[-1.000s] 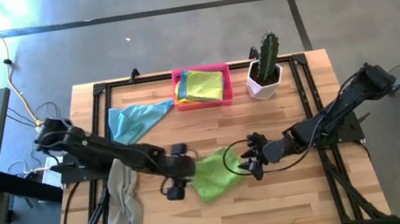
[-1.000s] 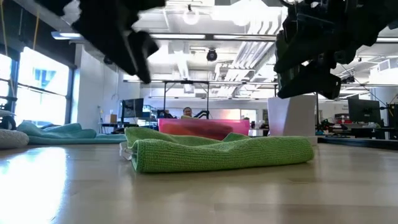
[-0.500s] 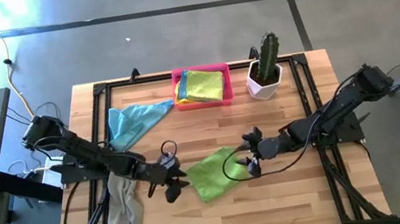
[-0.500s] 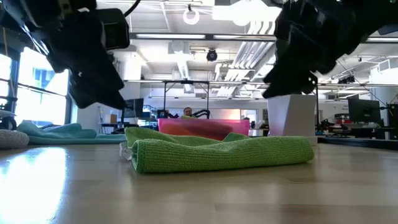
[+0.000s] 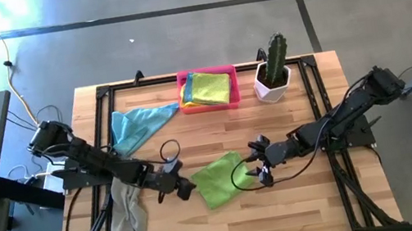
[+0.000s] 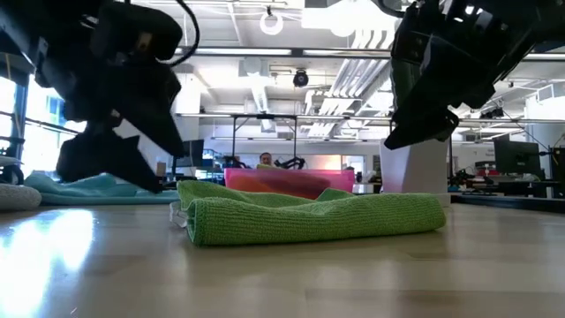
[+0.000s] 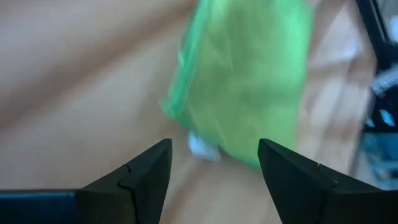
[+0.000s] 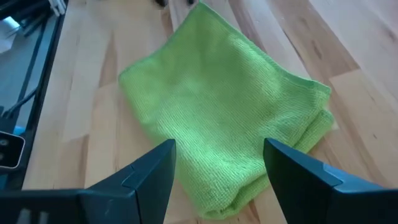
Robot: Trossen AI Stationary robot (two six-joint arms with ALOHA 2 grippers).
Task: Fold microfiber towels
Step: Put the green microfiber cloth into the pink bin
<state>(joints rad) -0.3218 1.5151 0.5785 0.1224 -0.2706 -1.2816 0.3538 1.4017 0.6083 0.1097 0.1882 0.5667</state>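
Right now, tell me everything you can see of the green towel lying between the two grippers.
The green towel is a lime, nubbly microfiber cloth, folded over so doubled layers show along one edge. It lies flat on the wooden table, near the middle, skewed to the table's edges. A small white tag sticks out at one corner. The left gripper and right gripper flank it, both open, and neither holds it.

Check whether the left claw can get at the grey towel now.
Probably yes: the grey towel lies uncovered beside the left arm, and the left claw, open and empty, sits just past it by the green towel.
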